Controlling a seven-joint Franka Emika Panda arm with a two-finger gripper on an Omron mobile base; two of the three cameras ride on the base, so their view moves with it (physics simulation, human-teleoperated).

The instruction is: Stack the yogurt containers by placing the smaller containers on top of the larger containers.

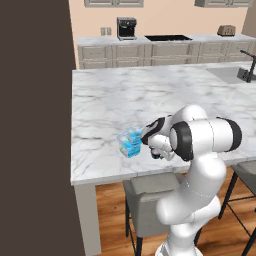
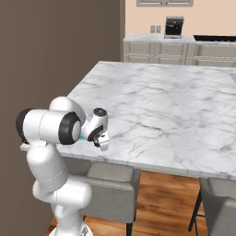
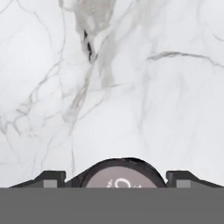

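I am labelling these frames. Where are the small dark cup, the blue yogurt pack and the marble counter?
small dark cup (image 3: 121, 174): hand view, its pale lid.
blue yogurt pack (image 1: 129, 142): left base view, its printed side.
marble counter (image 1: 120, 100): left base view, bare top.

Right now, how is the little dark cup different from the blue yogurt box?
The little dark cup is round with a pale lid; the blue yogurt box is squarish with blue-green printed sides. The cup sits between the fingers of the hand; the box stands by itself on the marble counter near its front edge. The cup's colour is dark grey-black, while the box is light blue and white.
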